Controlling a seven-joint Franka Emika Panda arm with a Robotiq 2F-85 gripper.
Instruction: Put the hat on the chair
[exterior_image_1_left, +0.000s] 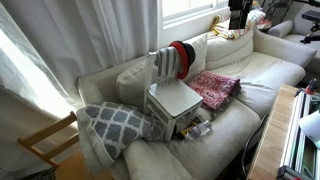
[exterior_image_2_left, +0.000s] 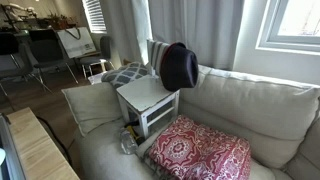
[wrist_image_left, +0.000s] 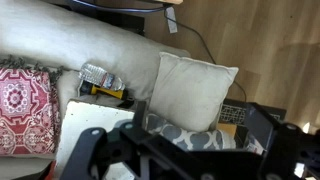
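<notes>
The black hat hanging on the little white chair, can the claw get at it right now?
Probably yes. The hat hangs uncovered on the back of the chair in both exterior views. The claw looks open near the white pillow, though the wrist view misses the hat.

Domestic living room. A cream sofa (exterior_image_2_left: 250, 100) bears a grey lattice-patterned cushion (exterior_image_1_left: 110, 122) and a red patterned throw (exterior_image_2_left: 195, 150); long pale curtains (exterior_image_1_left: 60, 40) hang beside a white-framed window (exterior_image_2_left: 295, 25); wood flooring (wrist_image_left: 260, 35) adjoins the sofa in the wrist view.
</notes>
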